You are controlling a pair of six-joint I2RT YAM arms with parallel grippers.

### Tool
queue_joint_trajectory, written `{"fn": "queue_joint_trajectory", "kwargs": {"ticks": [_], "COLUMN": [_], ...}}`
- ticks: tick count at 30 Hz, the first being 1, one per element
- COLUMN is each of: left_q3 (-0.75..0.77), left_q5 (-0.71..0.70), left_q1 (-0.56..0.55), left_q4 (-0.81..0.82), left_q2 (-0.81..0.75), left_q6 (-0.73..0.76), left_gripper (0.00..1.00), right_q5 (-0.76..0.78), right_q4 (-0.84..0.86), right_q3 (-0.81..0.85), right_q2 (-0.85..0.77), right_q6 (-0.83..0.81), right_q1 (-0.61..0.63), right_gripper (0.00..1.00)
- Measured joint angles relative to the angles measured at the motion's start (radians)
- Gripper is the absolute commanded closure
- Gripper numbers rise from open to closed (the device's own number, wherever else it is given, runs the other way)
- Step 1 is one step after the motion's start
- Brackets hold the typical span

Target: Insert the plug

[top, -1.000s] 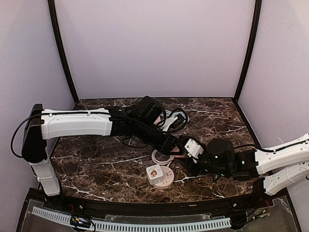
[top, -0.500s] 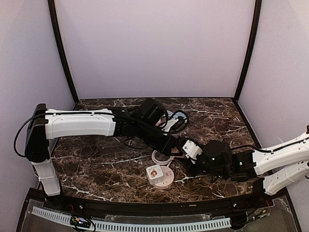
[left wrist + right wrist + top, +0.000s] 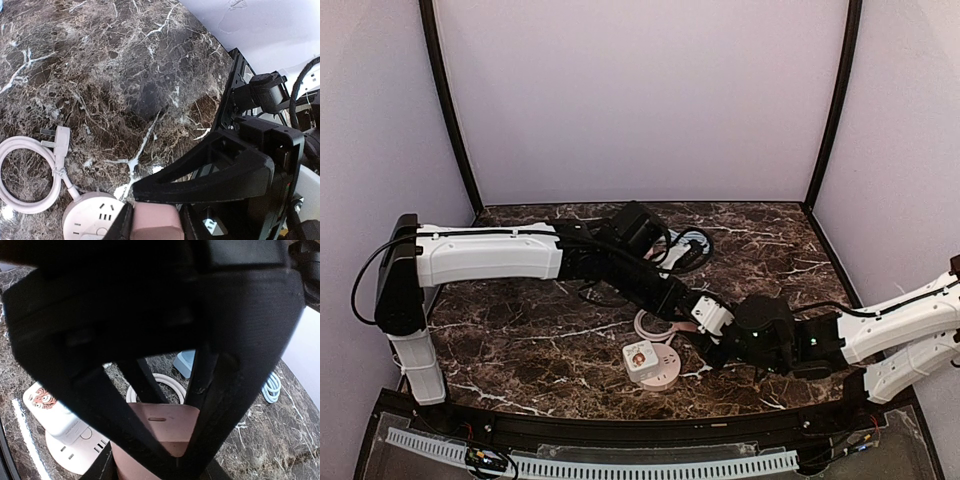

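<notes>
The pink plug [image 3: 160,427] hangs well above the table, clamped in both the left gripper [image 3: 154,222] and right gripper [image 3: 159,462], with the round white socket [image 3: 92,220] just beside it, lower and nearer-left.

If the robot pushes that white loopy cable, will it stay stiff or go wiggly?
Probably wiggly: the white cable lies in a soft loop, so it would likely bend and drag. A tie seems to pinch it near its wall plug, so the loop may roughly hold.
</notes>
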Motion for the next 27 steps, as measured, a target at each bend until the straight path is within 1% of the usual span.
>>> {"fn": "queue_joint_trajectory", "kwargs": {"ticks": [1, 4, 6, 11, 14, 17, 20, 22, 23, 24, 25, 27], "left_q3": [0.001, 0.002, 0.002, 0.002, 0.002, 0.002, 0.002, 0.003, 0.003, 0.003, 0.003, 0.003], "left_q5": [-0.003, -0.006, -0.002, 0.014, 0.017, 0.017, 0.015, 0.015, 0.014, 0.013, 0.013, 0.011], "left_q1": [0.000, 0.000, 0.000, 0.000, 0.000, 0.000, 0.000, 0.000, 0.000, 0.000, 0.000, 0.000], "left_q4": [-0.001, -0.003, -0.010, -0.031, -0.037, -0.039, -0.037, -0.033, -0.033, -0.034, -0.034, -0.032], "left_q2": [0.001, 0.003, 0.003, 0.003, 0.003, 0.003, 0.003, 0.003, 0.003, 0.003, 0.003, 0.003], "left_q6": [-0.003, -0.005, 0.000, 0.011, 0.018, 0.024, 0.018, 0.010, 0.010, 0.010, 0.010, 0.010], "left_gripper": [0.72, 0.62, 0.58, 0.58, 0.65, 0.74, 0.80, 0.87, 0.95, 0.98, 0.98, 0.99], "right_q5": [0.006, 0.016, 0.023, 0.032, 0.032, 0.033, 0.039, 0.045, 0.047, 0.048, 0.050, 0.054], "right_q4": [0.001, 0.001, 0.001, 0.002, 0.001, 0.001, 0.000, 0.002, 0.002, 0.002, 0.002, 0.002], "right_q3": [0.001, 0.001, 0.001, 0.001, 0.001, 0.001, 0.001, 0.001, 0.001, 0.001, 0.001, 0.001], "right_q2": [0.003, 0.006, 0.005, 0.002, 0.002, 0.003, 0.003, 0.003, 0.003, 0.003, 0.003, 0.003], "right_q6": [-0.002, -0.005, -0.005, -0.005, -0.005, -0.005, -0.006, -0.008, -0.008, -0.008, -0.008, -0.005], "right_q1": [0.002, 0.005, 0.006, 0.006, 0.006, 0.006, 0.007, 0.008, 0.008, 0.009, 0.009, 0.010], "right_gripper": [1.00, 1.00, 1.00, 1.00, 1.00, 1.00, 1.00, 1.00, 1.00, 1.00, 0.91, 0.67]}}
